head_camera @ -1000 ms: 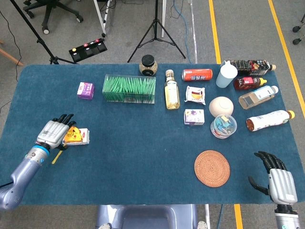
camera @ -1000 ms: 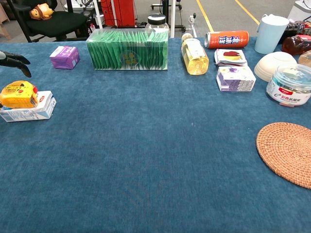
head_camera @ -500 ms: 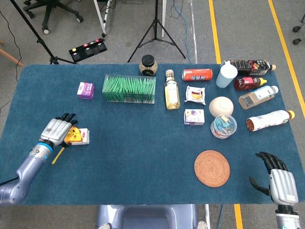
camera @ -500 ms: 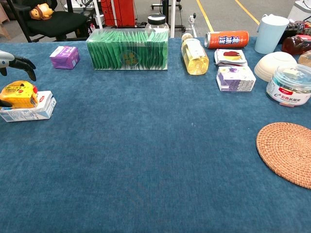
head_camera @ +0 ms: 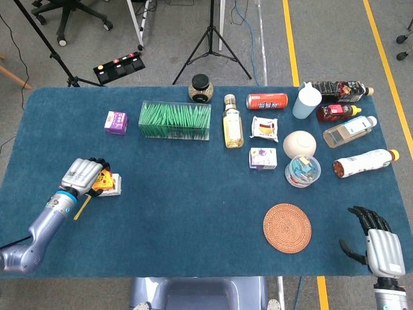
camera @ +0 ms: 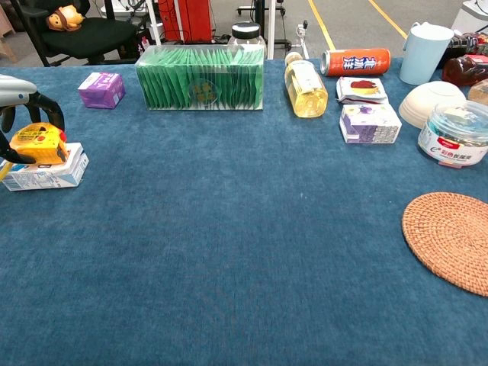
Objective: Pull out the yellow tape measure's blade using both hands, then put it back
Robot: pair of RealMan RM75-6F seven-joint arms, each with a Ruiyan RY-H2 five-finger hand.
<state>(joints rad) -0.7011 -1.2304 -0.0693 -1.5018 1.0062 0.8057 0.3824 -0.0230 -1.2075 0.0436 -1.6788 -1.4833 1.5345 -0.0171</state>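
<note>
The yellow tape measure (head_camera: pixel 101 183) (camera: pixel 38 144) lies on top of a small white box (head_camera: pixel 112 188) (camera: pixel 47 172) at the table's left side. My left hand (head_camera: pixel 83 174) (camera: pixel 18 97) grips it from above, fingers curled over its far side and the thumb against its near left side. A short yellow strip (head_camera: pixel 80 208) sticks out of the tape measure beside that wrist. My right hand (head_camera: pixel 377 242) is at the near right corner, fingers apart and holding nothing. The chest view does not show it.
A purple box (head_camera: pixel 117 122) and a clear box of green packets (head_camera: pixel 175 120) stand behind the left hand. Bottles, a red can (head_camera: pixel 267 101), a bowl (head_camera: pixel 299 143) and a plastic tub (head_camera: pixel 302 170) crowd the far right. A woven coaster (head_camera: pixel 287 227) lies left of the right hand.
My left hand came in from the left of the tape measure and curled its fingers around it. The tape measure shifted slightly on the box. The right hand stayed put.
</note>
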